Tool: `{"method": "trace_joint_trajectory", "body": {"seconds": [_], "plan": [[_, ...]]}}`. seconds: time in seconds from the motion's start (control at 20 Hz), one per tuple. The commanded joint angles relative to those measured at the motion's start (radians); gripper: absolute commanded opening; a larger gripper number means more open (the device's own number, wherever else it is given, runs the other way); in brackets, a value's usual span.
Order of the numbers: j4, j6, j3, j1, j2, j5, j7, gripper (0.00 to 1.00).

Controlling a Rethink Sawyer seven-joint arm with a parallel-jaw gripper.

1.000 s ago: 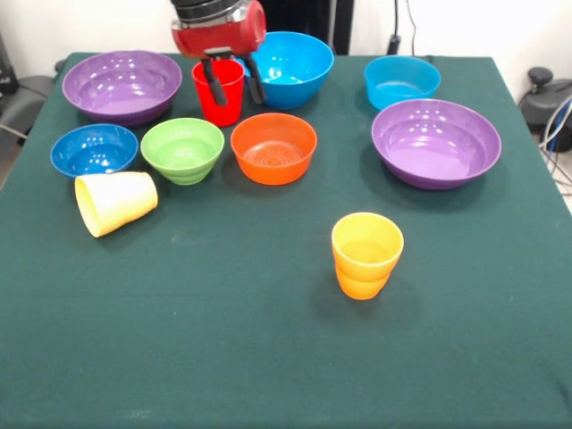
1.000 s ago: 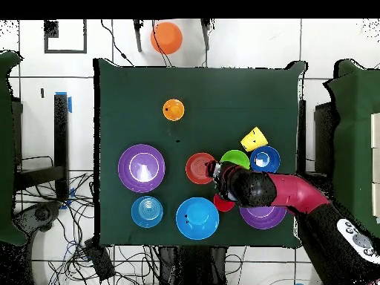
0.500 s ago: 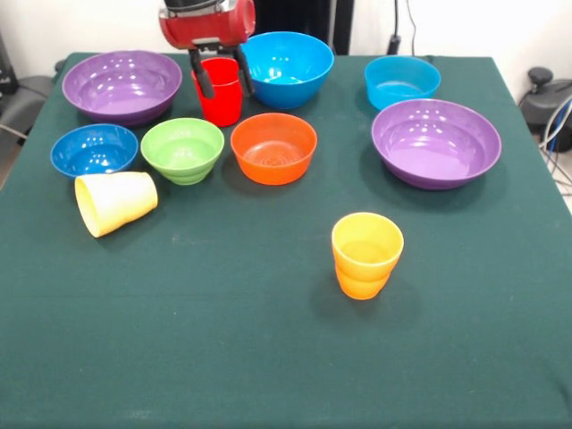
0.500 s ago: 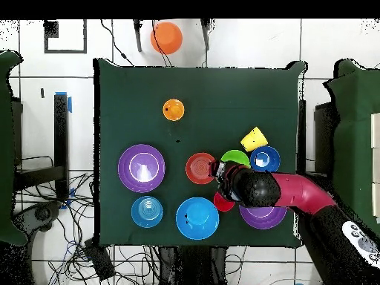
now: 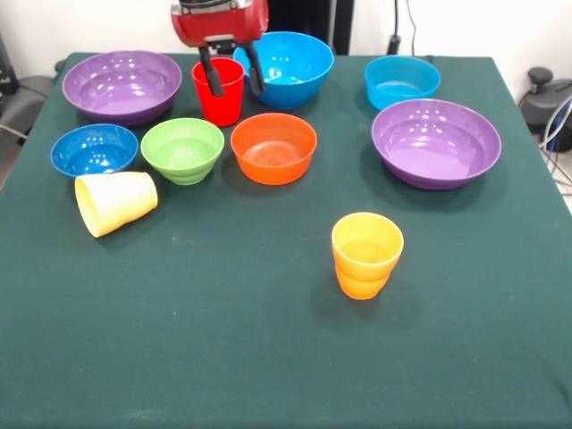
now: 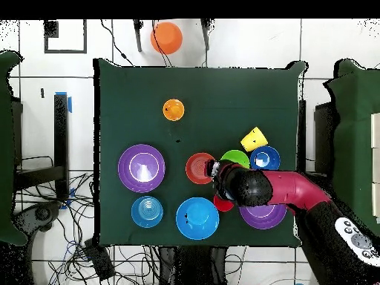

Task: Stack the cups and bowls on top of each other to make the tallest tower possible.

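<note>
Fingers of the gripper point(image 5: 231, 70) hang spread apart on either side of the red cup point(image 5: 218, 92), one dark finger at each flank of its rim, with nothing pinched between them. Half a second back the head sat a shade further toward the purple bowl point(image 5: 121, 85) and its fingers stood just as wide; now it has slid over toward the large blue bowl point(image 5: 284, 68) and the fingers stand no wider. A second back it was roughly where it is now, so I take this as a small shuffle to centre on the cup, not a grab. The red cup has not budged in that time. No tower exists yet: every piece sits alone on the green cloth.

The red cup stands upright, mouth up, its long axis vertical, just beside the large blue bowl and behind the orange bowl point(image 5: 273, 147) and the green bowl point(image 5: 182, 149). The orange cup point(image 5: 366, 254) is upright too, well apart toward the near side. The yellow cup point(image 5: 114, 202) lies tipped over, its long axis along the cloth and its mouth turned toward the table's left edge, near the dark blue bowl point(image 5: 93, 149). From overhead the arm point(image 6: 286, 190) covers only part of the red cup.
</note>
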Motion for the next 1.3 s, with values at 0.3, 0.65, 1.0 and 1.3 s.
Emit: {"method": "trace_joint_trajectory", "body": {"seconds": [0.3, 0.65, 1.0, 1.3], "plan": [[0.101, -0.084, -0.071, 0.036, 0.018, -0.13, 0.01, 1.0], [0.185, -0.117, -0.067, -0.002, -0.03, -0.149, 0.012, 1.0], [0.227, -0.109, -0.056, -0.057, -0.062, -0.158, -0.02, 1.0], [0.227, -0.142, -0.074, -0.086, -0.022, -0.204, -0.03, 1.0]]}}
